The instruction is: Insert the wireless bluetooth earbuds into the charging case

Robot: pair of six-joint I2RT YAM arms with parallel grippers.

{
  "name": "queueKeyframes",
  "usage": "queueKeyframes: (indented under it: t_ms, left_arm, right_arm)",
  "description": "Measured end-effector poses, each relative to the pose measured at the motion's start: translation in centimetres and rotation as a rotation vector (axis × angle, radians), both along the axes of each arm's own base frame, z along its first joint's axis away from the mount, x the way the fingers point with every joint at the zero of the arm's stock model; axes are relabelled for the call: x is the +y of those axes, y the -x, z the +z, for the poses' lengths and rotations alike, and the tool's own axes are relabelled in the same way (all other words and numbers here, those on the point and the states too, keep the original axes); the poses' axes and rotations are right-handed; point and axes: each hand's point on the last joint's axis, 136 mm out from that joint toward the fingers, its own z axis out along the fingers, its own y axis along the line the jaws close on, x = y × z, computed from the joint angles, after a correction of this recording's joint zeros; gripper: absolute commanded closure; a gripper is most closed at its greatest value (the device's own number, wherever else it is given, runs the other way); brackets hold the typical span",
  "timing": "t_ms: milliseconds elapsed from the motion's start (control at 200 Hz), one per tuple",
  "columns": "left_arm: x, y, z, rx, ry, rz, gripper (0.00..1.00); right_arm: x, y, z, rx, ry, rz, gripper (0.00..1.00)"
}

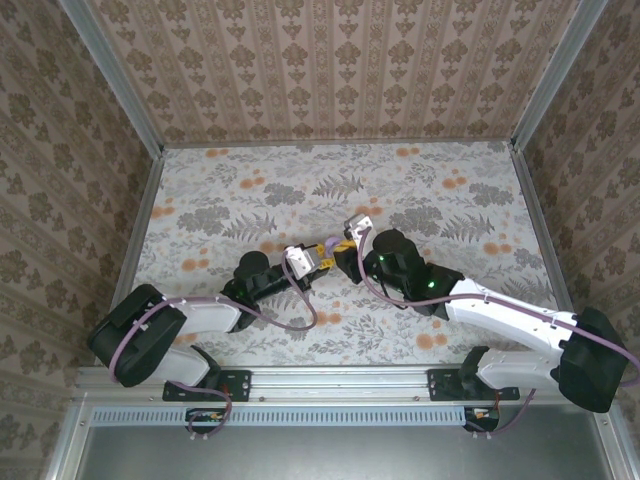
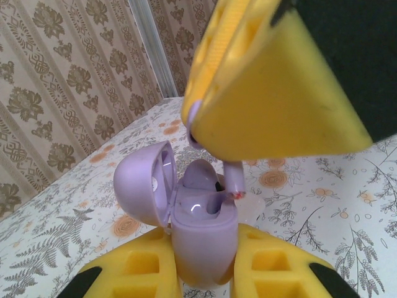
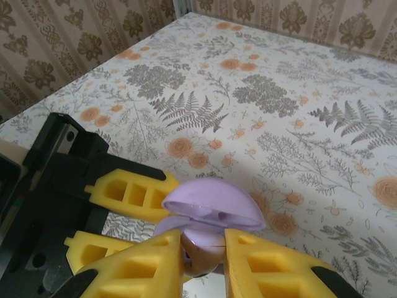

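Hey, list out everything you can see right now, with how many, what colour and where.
Charging case: one, lilac, lid open, held in the left end effector.
Earbud: one, lilac, pinched in the right end effector, stem at the case's opening; whether another already sits inside is unclear.
Tablecloth: one, white with grey ferns and orange flowers, spread across the whole work area.
Walls: three, brown patterned, along the far and side edges.
Arms: two, white and black, reaching from the near edge toward each other.
Left end effector: one, yellow fingers, shut on the case.
Right end effector: one, yellow fingers, shut on the earbud.
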Motion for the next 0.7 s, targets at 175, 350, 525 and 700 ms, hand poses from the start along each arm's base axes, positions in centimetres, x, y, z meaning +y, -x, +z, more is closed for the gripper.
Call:
queueKeyframes:
  t_ms: [175, 350, 525, 700]
  left_arm:
    - [0.0, 0.01, -0.01, 0.0, 0.0, 0.0, 0.98]
    - [0.03, 0.03, 0.2, -0.004, 0.003, 0.0, 0.98]
    - [0.16, 0.01, 0.77, -0.015, 0.014, 0.007, 0.98]
    - [0.17, 0.0, 0.78, -0.015, 0.014, 0.008, 0.98]
  right_arm:
    - [0.36, -0.56, 0.63, -0.017, -0.009, -0.011, 0.78]
    - [0.49, -0.88, -0.01, -0.009, 0.005, -0.019, 0.78]
    - [0.48, -0.91, -0.01, -0.012, 0.009, -0.02, 0.78]
    - [0.73, -0.7, 0.05, -0.016, 0.012, -0.011, 0.78]
